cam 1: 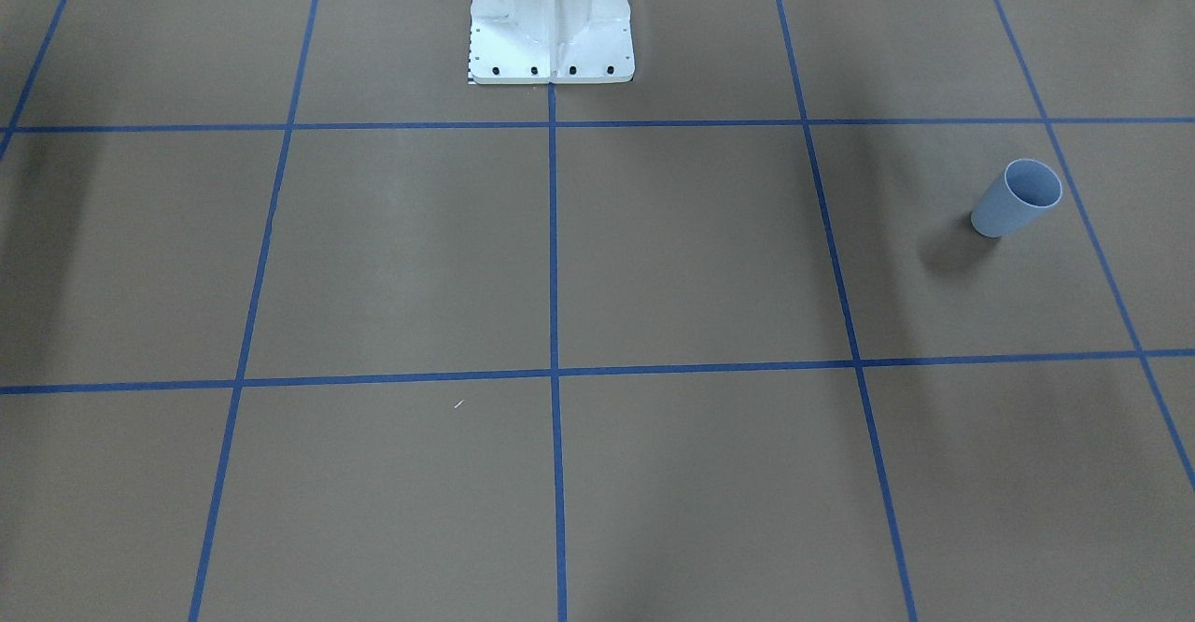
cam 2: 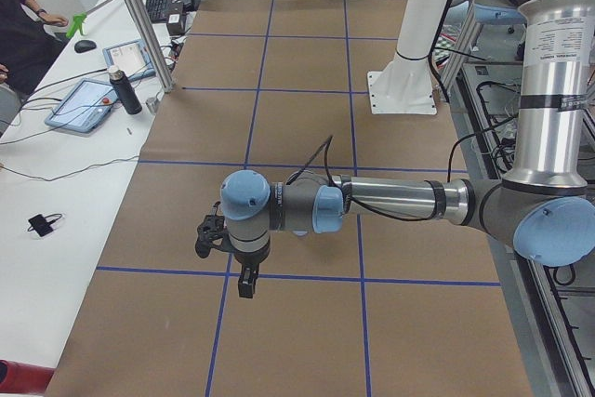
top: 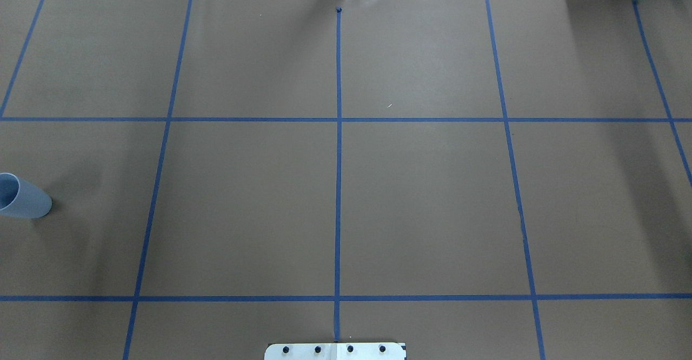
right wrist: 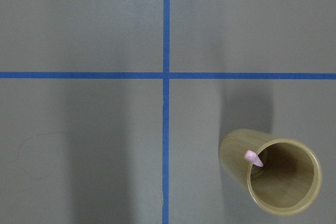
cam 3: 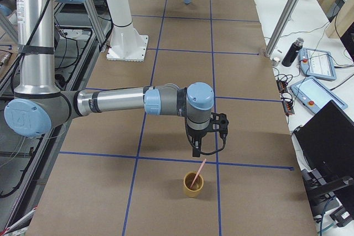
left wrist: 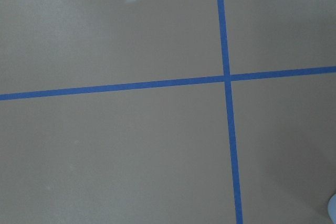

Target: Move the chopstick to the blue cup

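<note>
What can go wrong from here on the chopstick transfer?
1. The chopstick leans in the tan cup with only its top end above the rim. The right gripper, hovering above it, may miss that thin target or knock the cup over.
2. The blue cup stands at the opposite end of the table. The long carry, perhaps a handover, gives a thin stick chances to slip or tilt and miss the small mouth.

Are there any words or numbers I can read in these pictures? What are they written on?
No text can be read anywhere.
Pale logo on the blue joint cap: too blurred to read.
Writing on the tablet screens: too small to read.
The blue cup and the wooden cup: no writing seen.
</note>
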Tool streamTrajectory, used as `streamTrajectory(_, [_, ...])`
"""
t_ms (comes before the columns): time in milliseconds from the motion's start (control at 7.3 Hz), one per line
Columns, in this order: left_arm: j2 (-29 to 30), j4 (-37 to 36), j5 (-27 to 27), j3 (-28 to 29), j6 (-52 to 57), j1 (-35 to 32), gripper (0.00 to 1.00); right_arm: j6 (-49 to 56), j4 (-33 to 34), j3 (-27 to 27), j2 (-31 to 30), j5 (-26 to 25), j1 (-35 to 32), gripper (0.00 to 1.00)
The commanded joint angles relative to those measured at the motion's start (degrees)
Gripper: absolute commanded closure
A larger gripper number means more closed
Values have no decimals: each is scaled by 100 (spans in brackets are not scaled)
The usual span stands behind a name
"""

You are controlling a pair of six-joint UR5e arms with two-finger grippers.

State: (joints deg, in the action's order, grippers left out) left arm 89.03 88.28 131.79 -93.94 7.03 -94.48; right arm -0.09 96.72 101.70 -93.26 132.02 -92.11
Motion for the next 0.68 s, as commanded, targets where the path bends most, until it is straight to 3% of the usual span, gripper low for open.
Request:
streamTrajectory(0, [78,14,-4,-27,9,0,2,0,5,-1,10,-1,0,0])
streamTrajectory(548, [62,23,22,-159,-44,26,2,-9,5,16,1,-1,0,0])
